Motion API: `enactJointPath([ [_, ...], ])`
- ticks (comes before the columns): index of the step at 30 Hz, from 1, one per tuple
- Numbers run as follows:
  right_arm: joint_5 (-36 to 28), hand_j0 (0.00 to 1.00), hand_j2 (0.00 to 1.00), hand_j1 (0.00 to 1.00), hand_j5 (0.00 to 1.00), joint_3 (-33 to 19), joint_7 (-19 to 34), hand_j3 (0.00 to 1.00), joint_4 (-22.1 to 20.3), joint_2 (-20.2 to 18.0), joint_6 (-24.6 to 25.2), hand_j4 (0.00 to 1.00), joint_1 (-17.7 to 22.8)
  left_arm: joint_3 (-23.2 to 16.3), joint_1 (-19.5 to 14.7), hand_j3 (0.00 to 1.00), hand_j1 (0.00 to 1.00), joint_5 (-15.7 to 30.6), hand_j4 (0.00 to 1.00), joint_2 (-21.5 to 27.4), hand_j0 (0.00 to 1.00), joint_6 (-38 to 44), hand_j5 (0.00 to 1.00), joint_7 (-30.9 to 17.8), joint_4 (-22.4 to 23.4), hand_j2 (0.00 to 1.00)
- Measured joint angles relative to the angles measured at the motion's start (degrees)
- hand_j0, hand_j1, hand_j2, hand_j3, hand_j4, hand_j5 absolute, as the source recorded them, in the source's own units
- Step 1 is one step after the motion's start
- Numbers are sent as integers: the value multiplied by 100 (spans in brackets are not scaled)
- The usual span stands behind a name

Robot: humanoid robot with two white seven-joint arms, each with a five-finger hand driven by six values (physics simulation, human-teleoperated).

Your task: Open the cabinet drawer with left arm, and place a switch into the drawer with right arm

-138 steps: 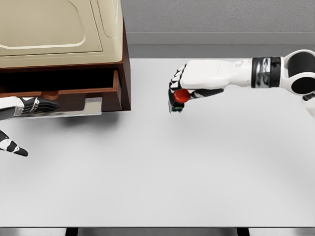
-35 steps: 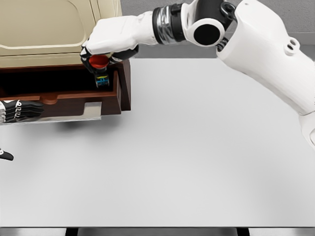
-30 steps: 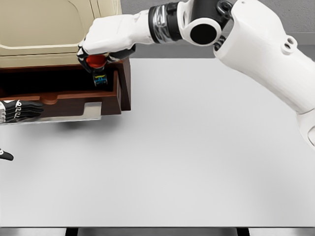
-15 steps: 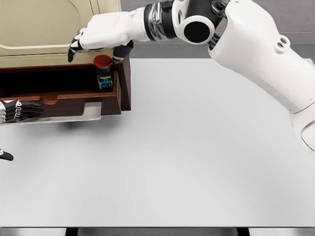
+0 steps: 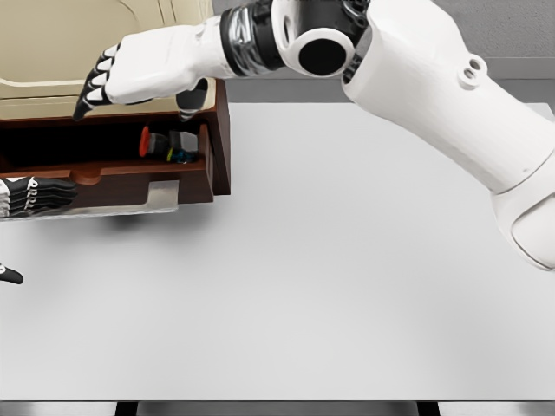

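Observation:
The switch [image 5: 165,145], a small black body with a red button, lies on its side inside the open brown drawer [image 5: 113,173], near its right end. My right hand [image 5: 121,82] hovers above the drawer with fingers spread and nothing in them. The left hand [image 5: 39,194] shows at the left edge, its dark fingers at the drawer's front by the handle [image 5: 84,174]; its grip there is unclear.
The cream-topped brown cabinet [image 5: 104,52] fills the upper left corner. A white table [image 5: 347,277] stretches out to the right and front. My big right arm [image 5: 416,87] crosses the upper part of the view.
The right hand carried the switch from mid-table to the drawer, let it go and spread its fingers. The switch dropped in and tipped onto its side. The left hand shifted a little to the left, then stayed put.

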Motion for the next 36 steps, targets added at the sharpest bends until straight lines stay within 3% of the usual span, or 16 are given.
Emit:
enactJointPath([
  [6, -272, 100, 100, 100, 100, -46, 0, 100, -315, -342, -373, 100, 0, 3, -7, 100, 100, -16, 100, 3, 100, 15, 100, 4, 4, 100],
  [9, -787, 100, 100, 100, 100, -51, 0, 100, -547, -799, -481, 100, 35, 18, -18, 100, 100, -123, 100, 15, 100, 9, 100, -10, 6, 100],
  [16, -1859, 100, 100, 100, 100, 12, 1, 100, -1800, -2082, -538, 100, 360, 88, -31, 100, 100, -429, 100, 29, 100, -5, 100, -26, 19, 100],
  [20, -2217, 100, 100, 100, 100, 17, 1, 100, -2125, -2693, -543, 100, 545, 229, -33, 100, 100, -634, 100, 34, 100, 0, 100, -32, 37, 100],
  [25, -2457, 100, 100, 100, 100, -53, 1, 100, -2201, -3790, -547, 100, 1116, 372, -31, 100, 100, -690, 100, 42, 100, 6, 100, -28, 43, 100],
  [29, -2492, 100, 100, 100, 100, -442, 2, 100, -2058, -4617, -552, 100, 2048, 422, -49, 100, 100, -680, 100, 36, 100, -4, 100, -27, 40, 100],
  [31, -2504, 100, 100, 100, 100, -692, 2, 100, -1875, -4820, -550, 100, 2347, 476, -55, 100, 100, -645, 100, 32, 100, -23, 100, -27, 39, 100],
  [36, -2481, 100, 100, 100, 100, -982, 0, 100, -1532, -4978, -544, 100, 2461, 606, -60, 100, 100, -540, 100, 34, 100, -126, 100, -28, 39, 100],
])
